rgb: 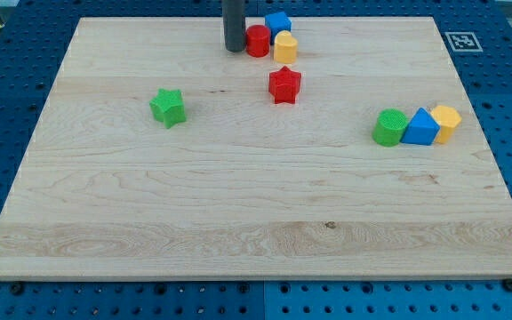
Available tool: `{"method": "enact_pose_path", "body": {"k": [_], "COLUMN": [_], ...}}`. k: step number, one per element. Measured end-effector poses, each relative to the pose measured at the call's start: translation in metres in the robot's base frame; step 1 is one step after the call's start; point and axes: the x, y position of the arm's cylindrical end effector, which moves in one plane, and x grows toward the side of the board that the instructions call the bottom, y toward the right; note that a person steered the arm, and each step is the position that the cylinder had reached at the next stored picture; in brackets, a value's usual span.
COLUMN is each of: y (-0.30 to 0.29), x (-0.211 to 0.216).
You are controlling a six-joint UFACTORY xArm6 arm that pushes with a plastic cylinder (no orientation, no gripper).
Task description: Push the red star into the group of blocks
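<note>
The red star (284, 85) lies on the wooden board (256, 222) a little right of centre near the view's top. Just above it sits a group of three blocks: a red cylinder (258, 41), a blue block (278, 23) and a yellow block (285, 46). My tip (235, 49) is the lower end of the dark rod, standing right beside the red cylinder's left side, up and left of the red star. There is a small gap between the red star and the group.
A green star (168, 108) lies alone at the view's left. At the right, a green cylinder (389, 127), a blue block (422, 127) and a yellow block (446, 122) stand together in a row. A marker tag (461, 41) is off the board's top right corner.
</note>
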Motion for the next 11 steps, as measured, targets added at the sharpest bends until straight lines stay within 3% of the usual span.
{"method": "enact_pose_path", "body": {"k": [2,3,4,8,11], "y": [0.037,0.095,0.121,0.119,0.071], "x": [0.097,0.125,0.126,0.094,0.077]}}
